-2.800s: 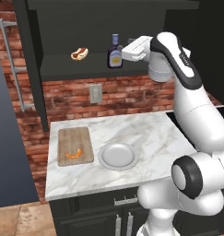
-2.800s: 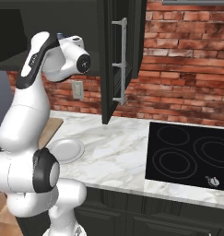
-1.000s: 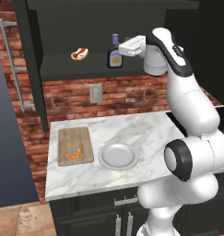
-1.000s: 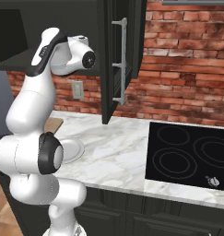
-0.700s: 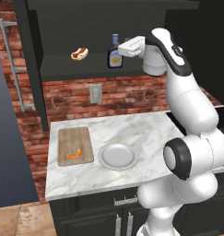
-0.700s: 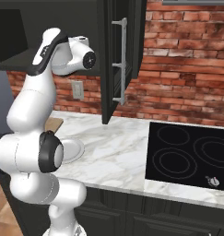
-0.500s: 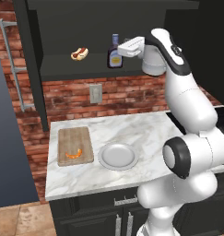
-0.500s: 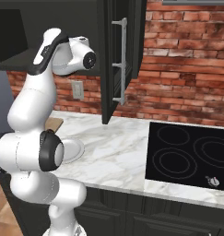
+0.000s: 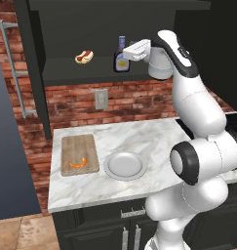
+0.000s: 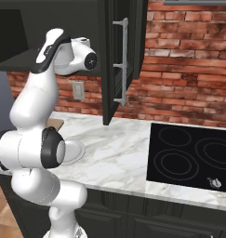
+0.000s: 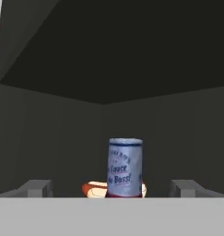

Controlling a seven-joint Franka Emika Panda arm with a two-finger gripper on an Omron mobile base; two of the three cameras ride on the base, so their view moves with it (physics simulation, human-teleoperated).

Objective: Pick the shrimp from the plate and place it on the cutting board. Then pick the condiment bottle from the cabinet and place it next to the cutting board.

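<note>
A white robot arm reaches up from the 5 o'clock corner of the left base view to a dark open cabinet point(image 9: 37, 73) above a marble tabletop point(image 9: 139, 141). Its pincer point(image 9: 131, 50) sits level with the shelf, just at 3 o'clock of the bottle point(image 9: 121, 55), fingers spread fully wide and holding nothing. The bottle stands upright on the shelf, dark brown with a blue-grey cap and a round pale label. In the hand view it stands centred between the two finger tips, which sit well apart at either side, with its lettering facing the camera. A hot dog point(image 9: 84, 56) lies on the same shelf at 9 o'clock of the bottle, apart from it. Down on the tabletop, the shrimp point(image 9: 78, 163) lies on the near end of the board point(image 9: 79, 154). The empty plate point(image 9: 124, 165) rests just beside the board at its 3 o'clock.
</note>
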